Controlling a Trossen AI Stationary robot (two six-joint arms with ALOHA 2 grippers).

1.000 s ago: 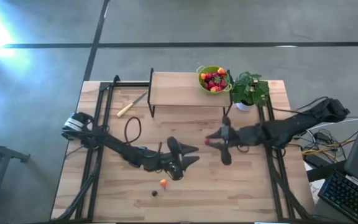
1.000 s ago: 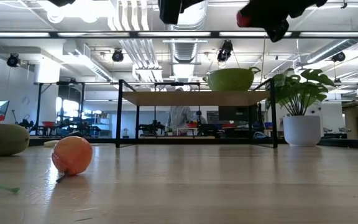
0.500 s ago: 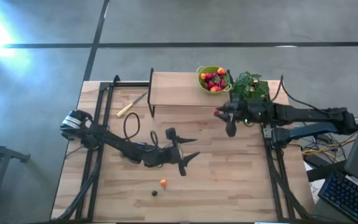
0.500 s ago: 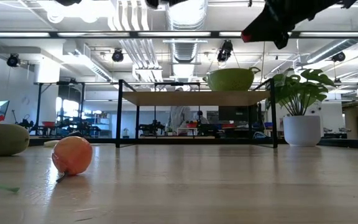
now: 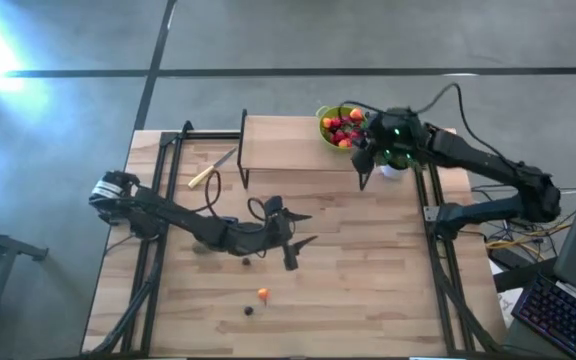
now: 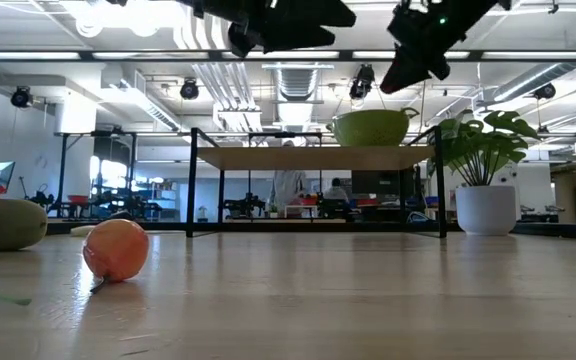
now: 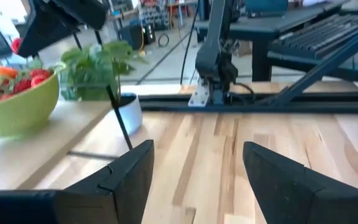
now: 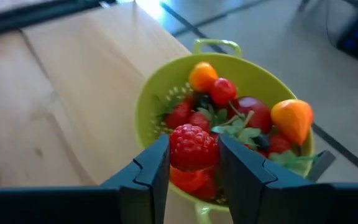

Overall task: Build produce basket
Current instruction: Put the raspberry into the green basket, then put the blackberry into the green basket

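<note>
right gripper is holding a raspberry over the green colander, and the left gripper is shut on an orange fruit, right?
Half right. The right gripper does hold the raspberry over the colander. The left gripper is open and empty, as the left wrist view shows.

The colander (image 5: 342, 126) sits on the shelf (image 5: 293, 143) at the table's back, the potted plant (image 5: 400, 150) just right of it; 2 small fruits (image 5: 262, 294) lie near the front edge; a knife (image 5: 211, 169) lies left of the shelf.

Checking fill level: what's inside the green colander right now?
The colander holds red berries and orange fruits; the right claw, gripping a raspberry, hides lower fruit.
</note>
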